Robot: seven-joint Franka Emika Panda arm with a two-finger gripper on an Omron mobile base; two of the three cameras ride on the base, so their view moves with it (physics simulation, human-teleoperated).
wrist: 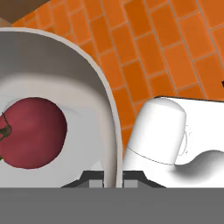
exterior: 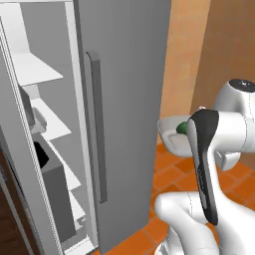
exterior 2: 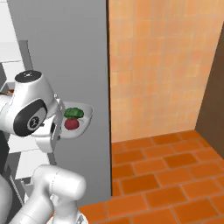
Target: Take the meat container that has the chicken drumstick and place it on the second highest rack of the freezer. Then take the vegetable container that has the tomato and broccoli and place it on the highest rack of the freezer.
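The vegetable container [exterior 2: 83, 117], a white oval dish, hangs in the air in front of the freezer door [exterior: 124, 99]. It holds the dark green broccoli [exterior 2: 73, 113] and the red tomato [wrist: 33, 131]. My gripper [wrist: 113, 177] is shut on the dish's rim [wrist: 107, 118], one tip on each side. The freezer stands open at the left, and its highest rack [exterior: 35, 67] is bare. On the rack below [exterior: 52, 124] sits a pale container [exterior: 38, 121], apparently the meat container. The chicken drumstick is hidden.
The door's long grey bar handle [exterior: 97, 129] faces me. A dark grey bin [exterior: 52, 184] hides part of the lower freezer. Orange floor tiles [exterior 2: 166, 175] and a tiled wall [exterior 2: 157, 65] lie to the right, with a brown panel [exterior 2: 214, 105] at the far right.
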